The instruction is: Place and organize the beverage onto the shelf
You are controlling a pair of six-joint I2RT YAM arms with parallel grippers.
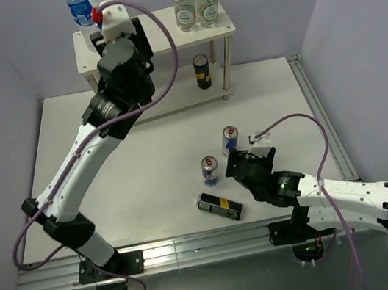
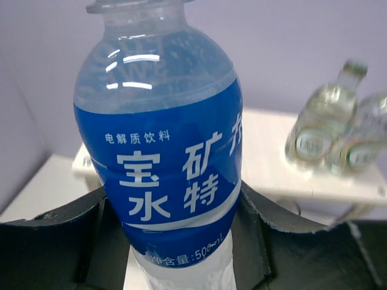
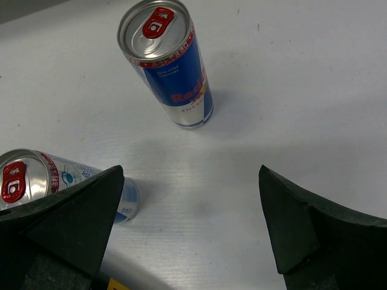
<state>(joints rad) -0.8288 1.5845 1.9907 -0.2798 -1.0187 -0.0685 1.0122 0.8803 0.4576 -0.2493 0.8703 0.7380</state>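
Shelf (image 1: 161, 40) bears green-capped bottles (image 1: 196, 2), dark can (image 1: 202, 71); left tool (image 2: 178, 205) grips water bottle (image 2: 160, 151)

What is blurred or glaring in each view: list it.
Left wrist: water bottle sharp, glare streaks on its shoulder, green-capped bottles behind blurred. Right wrist: blue-and-silver cans sharp, soft shadows. Top external: bright glare strip along the table near edge.
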